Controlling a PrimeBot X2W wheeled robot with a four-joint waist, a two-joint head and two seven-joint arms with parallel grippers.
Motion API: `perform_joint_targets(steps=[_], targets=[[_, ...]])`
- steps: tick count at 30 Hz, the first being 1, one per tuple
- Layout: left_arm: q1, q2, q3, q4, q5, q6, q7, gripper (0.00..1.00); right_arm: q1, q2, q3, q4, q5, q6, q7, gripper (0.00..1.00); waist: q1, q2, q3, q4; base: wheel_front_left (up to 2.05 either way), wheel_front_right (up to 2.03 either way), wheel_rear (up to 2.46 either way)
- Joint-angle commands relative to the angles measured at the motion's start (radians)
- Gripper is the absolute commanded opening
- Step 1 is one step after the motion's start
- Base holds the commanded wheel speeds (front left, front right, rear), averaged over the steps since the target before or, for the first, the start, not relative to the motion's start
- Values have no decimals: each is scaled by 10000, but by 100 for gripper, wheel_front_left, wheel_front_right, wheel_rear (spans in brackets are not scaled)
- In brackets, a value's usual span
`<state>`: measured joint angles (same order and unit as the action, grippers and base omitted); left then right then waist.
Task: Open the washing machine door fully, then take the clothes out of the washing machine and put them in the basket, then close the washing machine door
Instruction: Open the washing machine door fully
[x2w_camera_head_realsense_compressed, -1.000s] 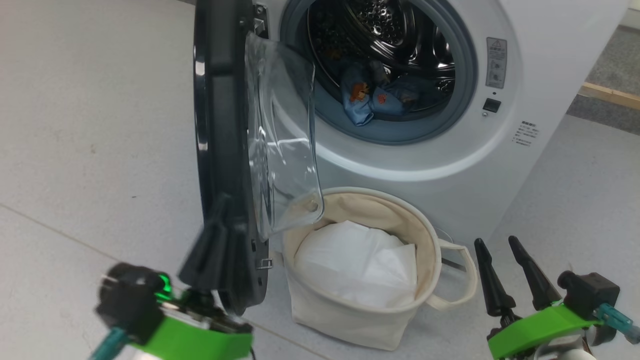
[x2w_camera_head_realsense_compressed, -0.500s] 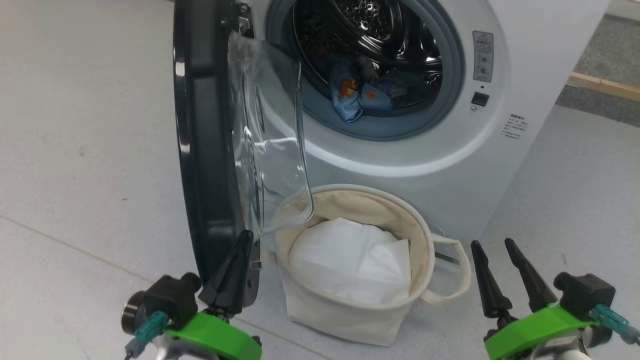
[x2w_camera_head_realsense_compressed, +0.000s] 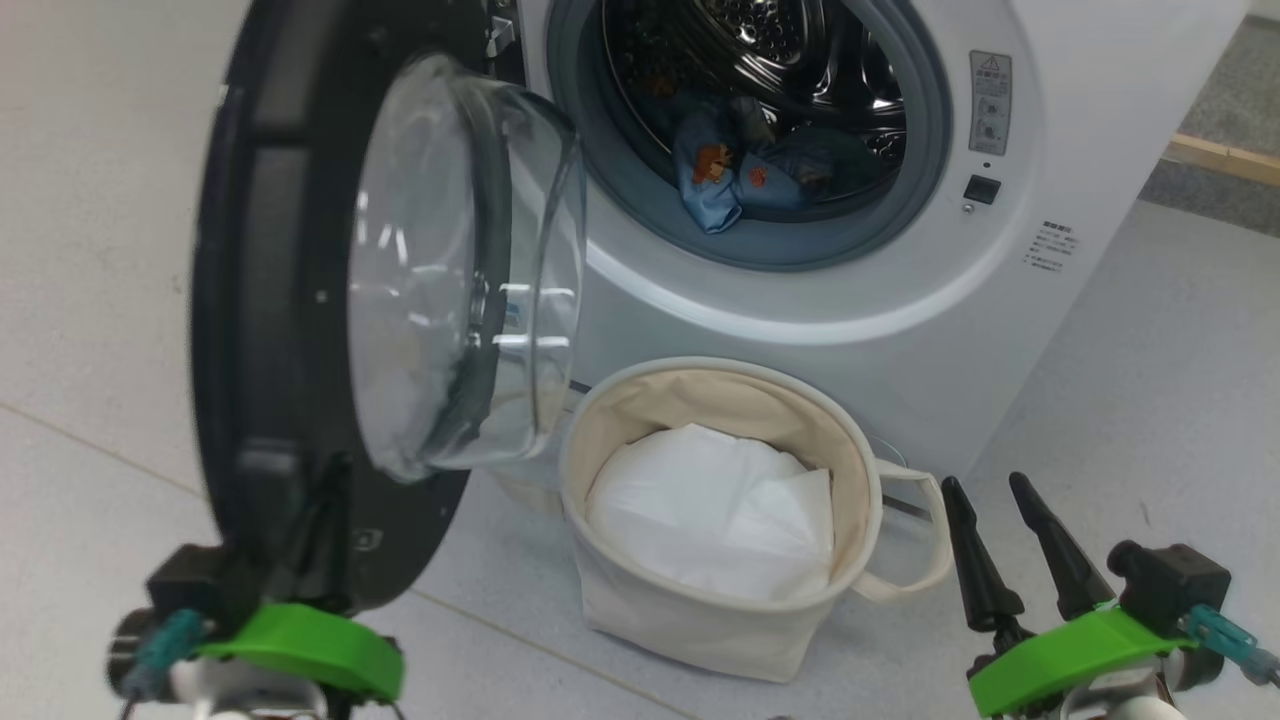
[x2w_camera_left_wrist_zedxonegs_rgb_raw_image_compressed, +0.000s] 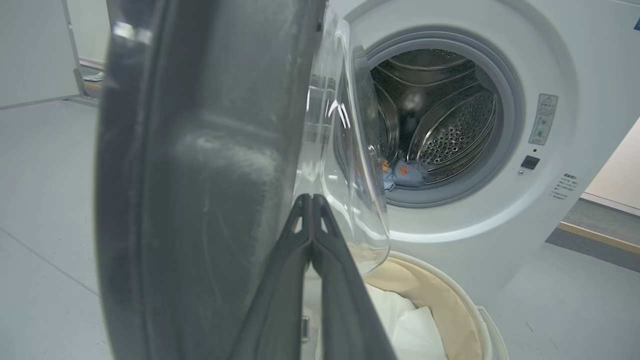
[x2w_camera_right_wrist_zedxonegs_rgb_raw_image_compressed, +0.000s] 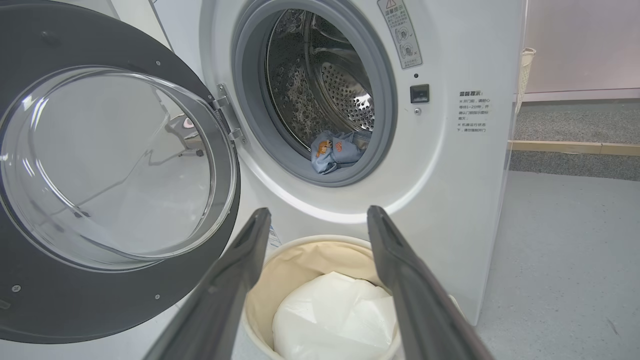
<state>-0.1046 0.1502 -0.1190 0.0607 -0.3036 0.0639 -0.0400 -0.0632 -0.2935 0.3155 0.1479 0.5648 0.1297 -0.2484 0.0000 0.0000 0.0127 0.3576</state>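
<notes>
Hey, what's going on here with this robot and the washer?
A two-armed robot is unloading a washing machine. Its left gripper, shut, is at the lower rim of the washing machine door, which stands wide open. Its right gripper hangs open beside the basket, holding nothing. The clothes, light-blue with orange prints, lie in the drum; none are in the basket yet, which has just its white liner.

We are seeing a warning-triangle label (x2w_camera_right_wrist_zedxonegs_rgb_raw_image_compressed: 400, 32) on the washing machine (x2w_camera_right_wrist_zedxonegs_rgb_raw_image_compressed: 450, 200) front, small printed lines (x2w_camera_right_wrist_zedxonegs_rgb_raw_image_compressed: 472, 111) below it, we are reading neither, both too fine
</notes>
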Motion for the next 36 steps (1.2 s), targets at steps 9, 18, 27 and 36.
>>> perform_joint_targets(steps=[9,18,27,36], targets=[[-604,1218,2004,512,-593,365,-154,0,-606,-151,126,-304,-57,10,-133,100,0,0,309,-308,0,0,0],[-1174,2178,2971,1629,-1032,293,-255,0,-743,-161,163,-302,-61,10,-134,100,0,0,510,-474,0,0,0],[-2055,2916,3531,3164,-1421,129,-446,0,-910,-107,251,-187,-6,10,-134,100,0,0,586,-590,0,0,0],[-2061,2796,3151,3273,-1468,-251,-651,0,-807,-47,232,-89,104,10,-134,100,0,0,368,-527,0,0,0]])
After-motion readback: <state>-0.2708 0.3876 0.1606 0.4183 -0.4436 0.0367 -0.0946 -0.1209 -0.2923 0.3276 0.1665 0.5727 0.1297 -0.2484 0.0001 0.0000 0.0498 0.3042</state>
